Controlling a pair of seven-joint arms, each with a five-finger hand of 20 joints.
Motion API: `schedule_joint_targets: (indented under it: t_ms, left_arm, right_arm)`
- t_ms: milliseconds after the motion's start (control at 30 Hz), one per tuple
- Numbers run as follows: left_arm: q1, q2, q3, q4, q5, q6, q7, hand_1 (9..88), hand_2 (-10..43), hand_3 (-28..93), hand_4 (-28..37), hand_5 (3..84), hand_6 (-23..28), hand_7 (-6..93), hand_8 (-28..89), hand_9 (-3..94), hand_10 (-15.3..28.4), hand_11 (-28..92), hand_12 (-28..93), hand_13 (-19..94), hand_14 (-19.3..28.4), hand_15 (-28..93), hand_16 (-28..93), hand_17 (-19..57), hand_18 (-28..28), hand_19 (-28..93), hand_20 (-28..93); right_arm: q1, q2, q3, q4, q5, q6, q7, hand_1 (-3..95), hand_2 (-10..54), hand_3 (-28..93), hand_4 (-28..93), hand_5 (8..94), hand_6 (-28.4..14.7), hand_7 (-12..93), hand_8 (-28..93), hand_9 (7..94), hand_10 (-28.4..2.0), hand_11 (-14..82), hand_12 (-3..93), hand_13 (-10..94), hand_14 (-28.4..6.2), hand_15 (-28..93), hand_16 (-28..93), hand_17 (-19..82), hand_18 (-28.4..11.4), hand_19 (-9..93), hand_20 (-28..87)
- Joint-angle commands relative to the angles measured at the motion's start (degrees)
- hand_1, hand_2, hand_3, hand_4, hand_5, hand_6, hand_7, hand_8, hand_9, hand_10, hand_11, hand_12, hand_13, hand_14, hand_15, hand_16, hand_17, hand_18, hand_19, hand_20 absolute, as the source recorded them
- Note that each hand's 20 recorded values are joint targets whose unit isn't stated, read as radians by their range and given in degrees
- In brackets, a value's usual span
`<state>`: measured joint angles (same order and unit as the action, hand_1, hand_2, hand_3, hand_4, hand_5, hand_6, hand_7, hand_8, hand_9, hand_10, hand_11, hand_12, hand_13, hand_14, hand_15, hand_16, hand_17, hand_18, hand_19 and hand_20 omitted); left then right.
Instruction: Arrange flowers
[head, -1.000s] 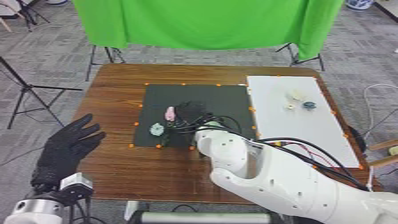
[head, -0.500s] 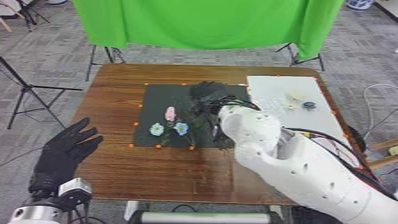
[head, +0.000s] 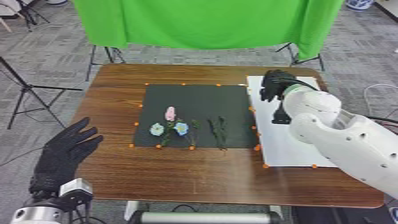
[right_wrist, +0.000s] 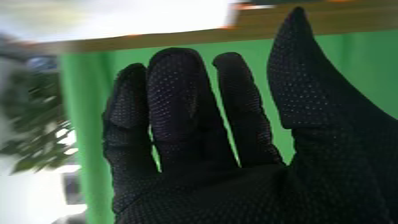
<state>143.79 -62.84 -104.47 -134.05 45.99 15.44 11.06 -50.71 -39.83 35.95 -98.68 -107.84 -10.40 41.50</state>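
**Head view: three blooms and two bare-looking stems on the dark mat, right hand over the white sheet**

Nearest, on the robot's left, the black-gloved left hand (head: 67, 145) waits at the side edge of the brown wooden desk (head: 107, 172), its fingers spread and holding nothing. Between the near edge and the dark rectangular mat (head: 191, 92) runs a broad strip of wood, room enough, I judge, for a low pass.

On the mat's near half lie a pale whitish flower (head: 157, 129) and a light-blue flower (head: 181, 128) side by side, with a pink flower (head: 170, 113) just beyond them. To their right lie thin green stems (head: 216, 132), apart from the blooms.

Farther out, the black-gloved right hand (head: 277, 82) is over the far part of the white sheet (head: 284, 152); the right wrist view has its fingers extended, gripping nothing. The arm covers much of the sheet, so I cannot tell what lies beneath.

The step in hand looks like fetching another bloom; next calls for a light pinch, then a placement at the stems' far ends. The desk's far edge and the green cloth (head: 204, 25) beyond call for short reaches.
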Motion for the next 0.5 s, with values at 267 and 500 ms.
schedule_joint_targets:
  t_ms: [267,500]
  left_arm:
    - [0.28,-0.11,0.56,-0.16,-0.24,0.17,-0.18,24.6,4.9,83,-19.4,37.6,10.4,14.8,-10,34.2,19.6,26,9,26,26.6,48,-10,-9.3,23.9,59,-7]
    - [0.00,-0.47,0.71,-0.14,-0.16,0.13,-0.62,24.6,4.8,83,-19.4,37.6,10.5,14.7,-10,34.2,19.6,25,9,26,26.6,48,-10,-9.3,23.9,59,-7]
  right_arm:
    - [0.67,5.21,-1.65,4.29,2.71,0.09,4.14,35.0,-9.5,93,-28,45.6,-3.9,22,-16,46.9,-15.4,19.1,12.7,57,-10.5,85,7,24,-21.6,93,23]
    - [-2.44,3.60,0.74,4.16,2.35,-0.45,4.11,35.1,-9.5,93,-28,46.4,-3.5,22,-16,48.0,-15.2,19.3,12.8,58,-10.5,85,7,25,-21.8,93,24]
